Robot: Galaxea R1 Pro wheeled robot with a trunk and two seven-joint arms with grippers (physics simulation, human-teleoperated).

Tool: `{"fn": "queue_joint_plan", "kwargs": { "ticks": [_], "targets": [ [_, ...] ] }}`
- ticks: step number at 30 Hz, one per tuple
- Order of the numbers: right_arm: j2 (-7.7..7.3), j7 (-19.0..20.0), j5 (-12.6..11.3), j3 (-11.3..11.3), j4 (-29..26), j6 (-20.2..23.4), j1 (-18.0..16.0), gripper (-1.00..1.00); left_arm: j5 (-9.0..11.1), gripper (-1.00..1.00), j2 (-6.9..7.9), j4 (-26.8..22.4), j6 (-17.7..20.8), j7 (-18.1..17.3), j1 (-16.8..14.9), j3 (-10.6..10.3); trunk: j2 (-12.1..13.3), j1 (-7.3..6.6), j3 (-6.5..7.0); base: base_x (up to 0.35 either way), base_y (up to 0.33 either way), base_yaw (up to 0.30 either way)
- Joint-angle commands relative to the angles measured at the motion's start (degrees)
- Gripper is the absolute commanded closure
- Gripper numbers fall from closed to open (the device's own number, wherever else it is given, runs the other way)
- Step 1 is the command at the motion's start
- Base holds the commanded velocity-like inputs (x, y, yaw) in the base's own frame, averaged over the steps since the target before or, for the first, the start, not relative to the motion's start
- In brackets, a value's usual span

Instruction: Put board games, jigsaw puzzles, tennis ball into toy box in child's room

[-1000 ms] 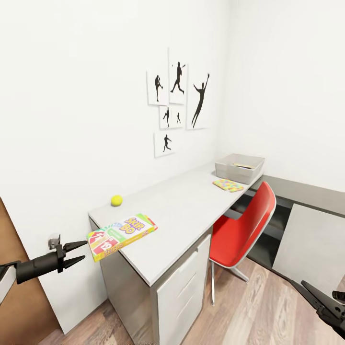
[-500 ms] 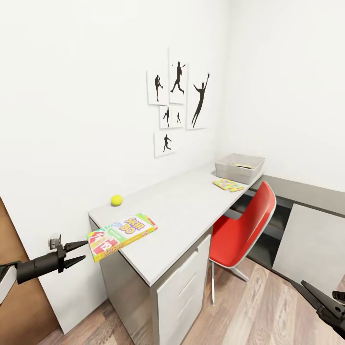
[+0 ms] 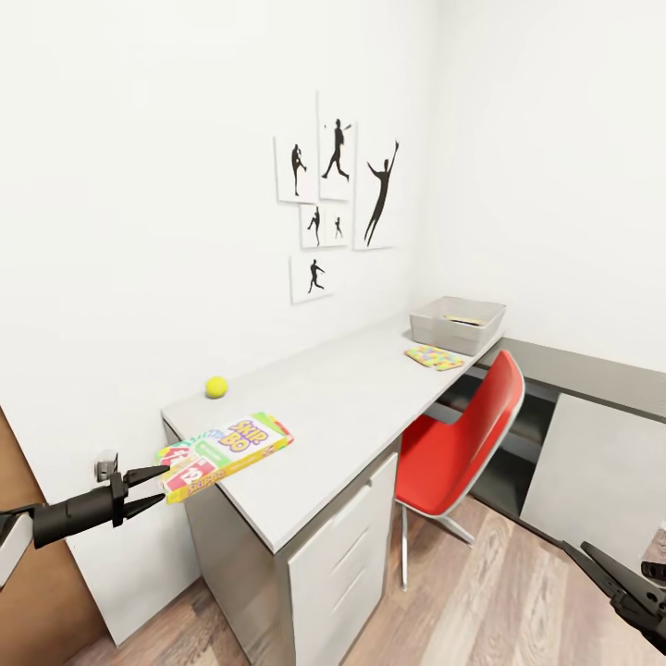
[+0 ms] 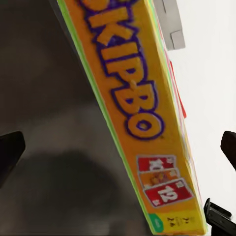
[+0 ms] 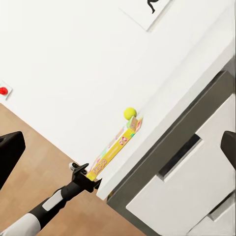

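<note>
A green-white SKIP-BO board game [image 3: 225, 444] lies flat on the light grey table [image 3: 351, 407], overhanging its near left end. My left gripper [image 3: 159, 487] is open, its tips level with the box's overhanging end. In the left wrist view the box's orange edge [image 4: 132, 108] runs between the spread fingers [image 4: 10, 152]. The tennis ball [image 3: 216, 387] rests by the wall behind the box. At the table's far end stands the toy box [image 3: 458, 324], with a jigsaw puzzle [image 3: 434, 357] lying in front of it. My right gripper [image 3: 575, 548] hangs open low at the right, over the floor.
A red chair [image 3: 462, 435] is tucked under the table beside the white drawer unit [image 3: 338, 555]. A lower dark grey cabinet [image 3: 592, 444] runs along the right wall. A brown door [image 3: 28, 573] is at the far left. The right wrist view shows the ball [image 5: 130, 113] and the box [image 5: 118, 145].
The camera has moved, so the table and its things sit further left. My left gripper's tips, a small gap short of the SKIP-BO box before, now reach its end.
</note>
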Motion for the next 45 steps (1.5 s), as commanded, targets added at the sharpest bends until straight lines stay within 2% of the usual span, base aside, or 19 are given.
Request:
{"fn": "queue_joint_plan", "kwargs": {
  "ticks": [1, 10, 36, 37, 45],
  "targets": [
    [-0.02, 0.0, -0.3, 0.0, 0.0, 0.4, 0.0, -1.0, 0.0, -1.0, 0.0, 0.0, 0.3, -0.1, 0.0, 0.0, 0.0, 0.0, -0.05, 0.0, -0.238, 0.0],
    [-0.02, 0.0, -0.3, 0.0, 0.0, 0.4, 0.0, -1.0, 0.0, -1.0, -0.1, 0.0, 0.3, -0.1, 0.0, 0.1, 0.0, 0.0, -0.05, 0.0, -0.109, 0.0],
    [0.07, 0.0, -0.2, 0.0, 0.0, 0.3, 0.0, -1.0, 0.0, -1.0, -0.27, 0.0, 0.2, -0.2, 0.0, 0.2, 0.0, 0.0, -0.05, 0.0, -0.011, 0.0],
    [0.07, 0.0, -0.2, 0.0, 0.0, 0.3, 0.0, -1.0, 0.0, 1.0, -0.27, 0.0, 0.2, -0.2, 0.0, 0.2, 0.0, 0.0, -0.05, 0.0, -0.005, 0.0],
    [0.15, 0.0, -0.2, 0.0, 0.0, 0.3, 0.0, -1.0, 0.1, 1.0, -0.25, 0.0, 0.4, -0.3, 0.0, 0.1, 0.0, 0.0, -0.05, 0.0, -0.001, 0.0]
  ]
}}
